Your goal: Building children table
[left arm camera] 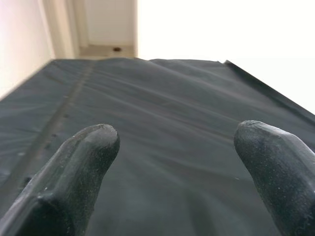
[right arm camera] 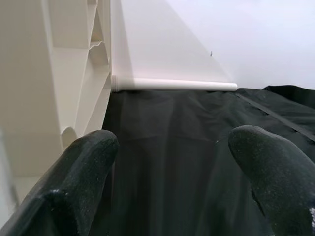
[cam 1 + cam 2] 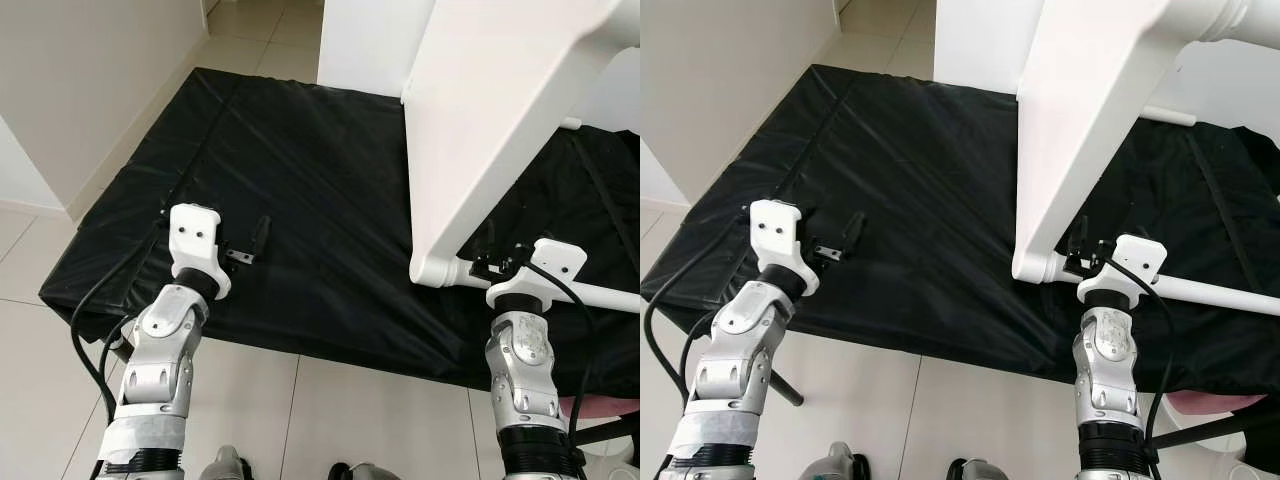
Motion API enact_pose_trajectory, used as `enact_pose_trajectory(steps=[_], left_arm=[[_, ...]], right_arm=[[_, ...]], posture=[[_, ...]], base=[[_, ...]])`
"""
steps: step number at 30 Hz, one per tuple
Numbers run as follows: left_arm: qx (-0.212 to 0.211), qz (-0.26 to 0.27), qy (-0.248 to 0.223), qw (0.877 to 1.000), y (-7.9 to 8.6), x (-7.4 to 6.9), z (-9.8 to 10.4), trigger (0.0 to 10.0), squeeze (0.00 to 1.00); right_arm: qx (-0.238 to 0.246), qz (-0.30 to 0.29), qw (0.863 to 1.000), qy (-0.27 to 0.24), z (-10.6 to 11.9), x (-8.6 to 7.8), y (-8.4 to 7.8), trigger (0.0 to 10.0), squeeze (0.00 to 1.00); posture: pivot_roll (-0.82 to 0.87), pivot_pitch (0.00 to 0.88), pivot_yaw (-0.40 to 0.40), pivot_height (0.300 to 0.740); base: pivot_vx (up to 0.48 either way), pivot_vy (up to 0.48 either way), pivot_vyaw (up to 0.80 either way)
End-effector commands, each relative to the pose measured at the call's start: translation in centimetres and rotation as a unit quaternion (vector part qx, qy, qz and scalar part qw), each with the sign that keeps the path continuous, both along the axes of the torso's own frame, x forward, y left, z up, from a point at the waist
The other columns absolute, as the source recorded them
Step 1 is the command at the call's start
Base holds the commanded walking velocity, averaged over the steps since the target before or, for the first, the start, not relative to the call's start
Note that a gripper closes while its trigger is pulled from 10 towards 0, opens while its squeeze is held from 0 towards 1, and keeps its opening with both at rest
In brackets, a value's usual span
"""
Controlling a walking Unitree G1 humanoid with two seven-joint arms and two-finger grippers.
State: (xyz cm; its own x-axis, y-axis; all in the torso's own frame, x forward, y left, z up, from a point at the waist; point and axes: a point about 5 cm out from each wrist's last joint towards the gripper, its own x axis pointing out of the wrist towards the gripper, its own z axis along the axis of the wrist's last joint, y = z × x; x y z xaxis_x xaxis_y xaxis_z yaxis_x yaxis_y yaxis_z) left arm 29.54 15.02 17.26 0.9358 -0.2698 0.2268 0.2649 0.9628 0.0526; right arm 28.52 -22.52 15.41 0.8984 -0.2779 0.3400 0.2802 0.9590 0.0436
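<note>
A white children's table top stands tilted on its edge on a black padded mat. One white leg lies along the mat at the top's lower corner, and another white leg lies farther back. My right gripper is open, low over the mat just beside the table's lower corner, with nothing between its fingers. My left gripper is open over bare mat at the left, holding nothing; its fingers point across the mat.
The mat covers a raised work table on a pale tiled floor. A white wall runs along the left. A white panel or wall stands behind the mat. A pink object sits at the lower right.
</note>
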Motion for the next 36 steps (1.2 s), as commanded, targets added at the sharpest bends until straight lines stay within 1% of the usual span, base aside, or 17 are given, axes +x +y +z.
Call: enact_pose_trajectory(steps=[1, 4, 6, 9, 10, 12, 14, 18, 21, 23, 26, 29, 30, 31, 36], left_arm=[[0.001, 0.036, -0.003, 0.999, 0.3, -0.3, -0.3, 10.0, 0.0], [-0.013, 0.032, -0.005, 0.999, 0.0, -0.9, -0.6, 10.0, 0.0], [-0.013, 0.032, -0.005, 0.999, 0.0, -0.9, -0.6, 10.0, 0.0], [-0.009, 0.025, 0.0, 1.0, -0.4, -1.1, -1.1, 10.0, 0.0], [-0.007, 0.022, 0.002, 1.0, -0.5, -1.1, -1.2, 10.0, 0.0], [-0.006, 0.02, 0.004, 1.0, -0.6, -1.2, -1.3, 10.0, 0.0], [-0.003, 0.004, 0.002, 1.0, -1.0, -1.0, -1.2, 10.0, 0.0], [0.002, -0.008, 0.001, 1.0, -1.2, -0.9, -1.2, 10.0, 0.0], [0.005, -0.01, -0.002, 1.0, -1.3, -0.8, -1.1, 10.0, 0.0], [0.009, -0.011, -0.009, 1.0, -1.4, -1.0, -0.9, 10.0, 0.0], [0.008, -0.007, -0.011, 1.0, -1.3, -1.1, -0.8, 10.0, 0.0], [-0.004, 0.004, -0.01, 1.0, -1.1, -1.3, -1.0, 10.0, 0.0], [-0.021, 0.009, -0.005, 1.0, -1.0, -1.3, -1.1, 10.0, 0.0], [-0.028, 0.011, -0.003, 1.0, -1.0, -1.3, -1.1, 10.0, 0.0], [-0.028, 0.009, -0.003, 1.0, -1.1, -1.2, -1.1, 10.0, 0.0]], right_arm=[[-0.006, 0.003, 1.0, 0.005, -0.5, -0.3, 0.3, 10.0, 0.0], [-0.008, 0.018, 1.0, 0.013, -1.1, -0.9, 1.1, 10.0, 0.0], [-0.008, 0.018, 1.0, 0.013, -1.1, -0.9, 1.1, 10.0, 0.0], [-0.01, 0.025, 0.999, 0.022, -1.8, -1.7, 1.6, 10.0, 0.0], [-0.011, 0.027, 0.999, 0.024, -2.0, -1.9, 1.7, 10.0, 0.0], [-0.011, 0.027, 0.999, 0.024, -2.1, -2.0, 1.8, 10.0, 0.0], [-0.012, 0.021, 0.999, 0.027, -2.3, -2.4, 1.6, 10.0, 0.0], [-0.014, 0.015, 0.999, 0.029, -2.4, -2.7, 1.5, 10.0, 0.0], [-0.015, 0.015, 0.999, 0.029, -2.4, -2.8, 1.5, 10.0, 0.0], [-0.018, 0.019, 0.999, 0.033, -2.6, -2.7, 1.5, 10.0, 0.0], [-0.018, 0.022, 0.999, 0.034, -2.6, -2.6, 1.5, 10.0, 0.0], [-0.021, 0.031, 0.999, 0.032, -2.4, -2.3, 2.0, 10.0, 0.0], [-0.023, 0.035, 0.999, 0.03, -2.2, -2.2, 2.2, 10.0, 0.0], [-0.024, 0.039, 0.999, 0.028, -2.1, -2.0, 2.4, 10.0, 0.0], [-0.028, 0.041, 0.998, 0.025, -1.9, -1.8, 2.5, 10.0, 0.0]], posture=[[0.03, 0.058, -0.065, 0.74], [0.03, 0.048, -0.065, 0.74], [0.03, 0.048, -0.065, 0.74], [0.01, 0.027, -0.029, 0.74], [0.01, 0.027, -0.029, 0.74], [0.01, 0.027, -0.029, 0.74], [-0.01, 0.021, -0.009, 0.74], [-0.02, 0.02, 0.0, 0.74], [-0.02, 0.032, -0.008, 0.74], [-0.05, 0.039, -0.036, 0.74], [-0.05, 0.041, -0.031, 0.74], [-0.05, 0.041, -0.033, 0.74], [-0.06, 0.043, -0.032, 0.74], [-0.06, 0.046, -0.031, 0.74], [-0.06, 0.046, -0.03, 0.74]], base=[[0.0, 0.0, 0.0], [0.0, 0.0, 0.0], [0.0, 0.0, 0.0], [0.0, 0.0, 0.0], [0.0, 0.0, 0.0], [0.0, 0.0, 0.0], [0.0, 0.0, 0.0], [0.0, 0.0, 0.0], [0.0, 0.0, 0.0], [0.0, 0.0, 0.0], [0.0, 0.0, 0.0], [0.0, 0.0, 0.0], [0.0, 0.0, 0.0], [0.0, 0.0, 0.0], [0.0, 0.0, 0.0]])
